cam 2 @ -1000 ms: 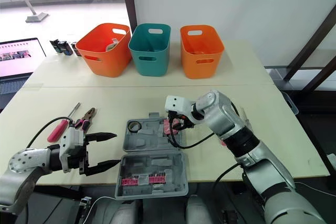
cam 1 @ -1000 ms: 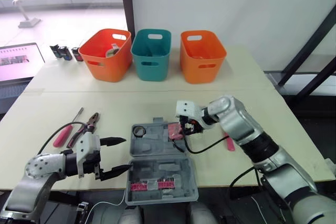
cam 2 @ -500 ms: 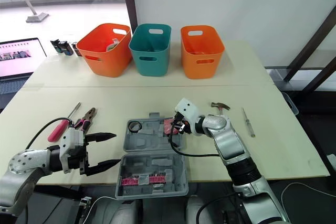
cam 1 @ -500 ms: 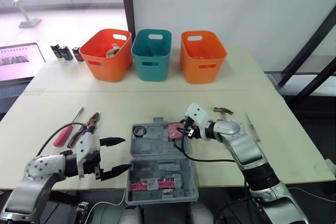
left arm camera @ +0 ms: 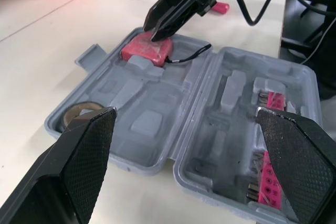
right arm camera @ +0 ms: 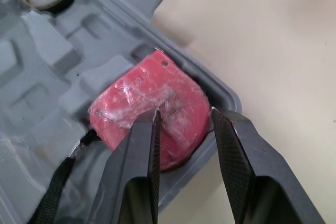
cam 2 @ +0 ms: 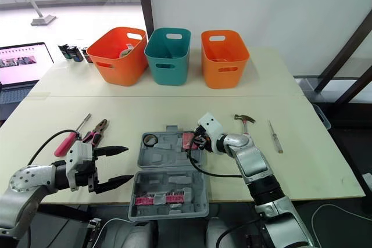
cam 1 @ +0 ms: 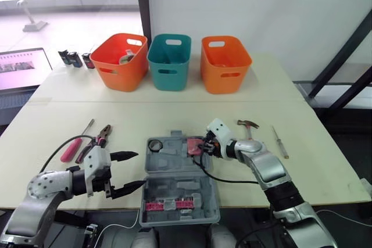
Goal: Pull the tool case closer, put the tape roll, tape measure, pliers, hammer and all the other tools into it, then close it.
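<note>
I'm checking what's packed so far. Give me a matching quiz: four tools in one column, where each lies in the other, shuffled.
1 tape roll
2 tape measure
3 hammer
4 pliers

A table, left of case
B case, at right tool
C table, right of case
D case, far left corner

Pairs: 1-D, 2-B, 3-C, 4-A

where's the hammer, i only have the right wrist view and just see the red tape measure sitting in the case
observer: The hammer lies on the table, just off the tool case's right side.
operator: and the pliers
observer: The pliers lie on the table left of the case, next to a red-handled screwdriver.
operator: is the left arm holding anything
observer: No. The left gripper hovers by the case's left edge, jaws open and empty.
</note>
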You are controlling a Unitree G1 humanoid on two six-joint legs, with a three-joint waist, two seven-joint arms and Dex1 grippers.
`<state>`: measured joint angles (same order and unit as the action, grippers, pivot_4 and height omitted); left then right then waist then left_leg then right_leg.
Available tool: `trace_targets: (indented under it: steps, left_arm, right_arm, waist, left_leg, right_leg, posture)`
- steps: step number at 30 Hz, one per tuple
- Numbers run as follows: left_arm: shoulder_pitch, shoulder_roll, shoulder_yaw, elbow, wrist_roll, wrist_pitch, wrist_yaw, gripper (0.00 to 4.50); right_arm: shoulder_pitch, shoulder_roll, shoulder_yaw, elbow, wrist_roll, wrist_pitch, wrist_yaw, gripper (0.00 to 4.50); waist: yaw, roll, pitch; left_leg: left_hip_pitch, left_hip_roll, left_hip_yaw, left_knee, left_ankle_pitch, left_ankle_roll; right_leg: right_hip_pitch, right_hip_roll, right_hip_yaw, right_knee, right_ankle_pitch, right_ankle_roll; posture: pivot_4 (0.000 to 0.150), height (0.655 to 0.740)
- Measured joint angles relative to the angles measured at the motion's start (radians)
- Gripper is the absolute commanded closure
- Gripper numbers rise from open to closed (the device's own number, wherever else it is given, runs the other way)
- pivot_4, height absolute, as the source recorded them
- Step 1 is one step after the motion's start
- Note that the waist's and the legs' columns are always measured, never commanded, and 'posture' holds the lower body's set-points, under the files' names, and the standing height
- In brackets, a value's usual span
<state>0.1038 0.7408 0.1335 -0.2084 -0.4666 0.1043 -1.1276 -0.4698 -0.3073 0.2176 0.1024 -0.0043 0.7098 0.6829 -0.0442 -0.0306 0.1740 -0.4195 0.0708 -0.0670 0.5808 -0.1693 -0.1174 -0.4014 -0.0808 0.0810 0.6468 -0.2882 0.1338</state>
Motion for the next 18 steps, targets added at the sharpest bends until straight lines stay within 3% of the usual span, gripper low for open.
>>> trace_targets:
  steps: [5,14,18]
  left_arm:
    - [0.001,0.002,0.001,0.0,0.0,0.0,0.001,0.0]
    - [0.0,0.005,0.003,0.0,0.0,0.002,0.002,0.0]
    - [0.0,0.006,0.024,0.009,-0.006,0.015,0.009,0.0]
  right_arm:
    - [0.0,-0.006,0.039,0.0,-0.006,0.013,-0.013,2.87]
    - [0.001,-0.02,0.096,0.009,-0.051,-0.033,-0.04,2.87]
    - [0.044,-0.027,0.042,-0.087,0.01,-0.037,-0.013,2.87]
  waist:
    - [-0.001,-0.006,-0.007]
    - [-0.001,-0.007,-0.023]
    - [0.0,-0.006,-0.02]
  left_leg:
    - [0.012,0.0,0.0,-0.004,-0.001,0.0]
    - [0.012,0.0,0.001,-0.005,-0.002,0.0]
    - [0.007,0.0,0.001,-0.005,-0.002,0.0]
  right_leg:
    - [0.007,0.0,0.0,-0.004,-0.003,-0.003]
    - [0.01,-0.001,0.0,-0.013,-0.002,-0.006]
    - [0.008,-0.001,0.0,-0.014,-0.001,-0.006]
  posture:
    - [0.15,0.74]
    - [0.15,0.74]
    - [0.15,0.74]
